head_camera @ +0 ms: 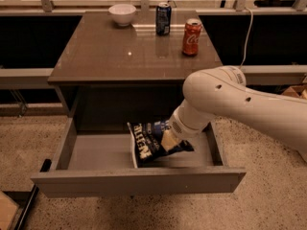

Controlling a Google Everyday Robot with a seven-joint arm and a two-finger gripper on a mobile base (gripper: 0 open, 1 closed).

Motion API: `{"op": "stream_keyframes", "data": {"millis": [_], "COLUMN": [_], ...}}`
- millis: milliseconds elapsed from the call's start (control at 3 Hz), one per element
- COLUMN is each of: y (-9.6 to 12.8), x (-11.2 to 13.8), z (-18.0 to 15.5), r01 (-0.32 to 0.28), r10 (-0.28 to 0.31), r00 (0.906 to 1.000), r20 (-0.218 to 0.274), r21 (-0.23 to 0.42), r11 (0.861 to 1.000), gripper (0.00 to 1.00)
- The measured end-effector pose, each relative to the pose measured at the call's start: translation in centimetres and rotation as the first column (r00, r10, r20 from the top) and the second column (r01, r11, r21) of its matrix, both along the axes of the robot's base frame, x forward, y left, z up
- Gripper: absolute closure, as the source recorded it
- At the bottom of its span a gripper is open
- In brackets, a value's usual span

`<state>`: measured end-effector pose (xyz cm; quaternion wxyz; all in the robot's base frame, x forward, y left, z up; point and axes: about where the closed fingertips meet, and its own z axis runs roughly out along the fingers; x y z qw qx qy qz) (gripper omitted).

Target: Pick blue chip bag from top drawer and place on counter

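Camera view: the top drawer [139, 180] stands pulled open. The blue chip bag [147, 146] sits tilted on the drawer floor, right of centre. The gripper [169, 140] is down in the drawer, against the bag's right side; whether it grips cannot be told. On the counter [120, 56]: white bowl [122, 13], dark blue soda can [163, 18], red Coca-Cola can [192, 30].

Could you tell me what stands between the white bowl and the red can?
A blue soda can, in the camera view. The tool is down in the top drawer at the blue chip bag.
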<state>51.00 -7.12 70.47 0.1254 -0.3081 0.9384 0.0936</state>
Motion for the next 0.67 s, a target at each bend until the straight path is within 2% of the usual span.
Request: {"op": "stream_keyframes", "data": {"millis": [333,667], "y": [1.11,1.11], "x": [1.26,1.26], "z": [1.97,1.98], "r01": [-0.035,-0.035], "r10": [0.036,0.036], "r00": [0.9989,0.9989], "r20": [0.029,0.029], "r21": [-0.008,-0.008], "r11": [0.999,0.999], "gripper": [1.00,1.00]}}
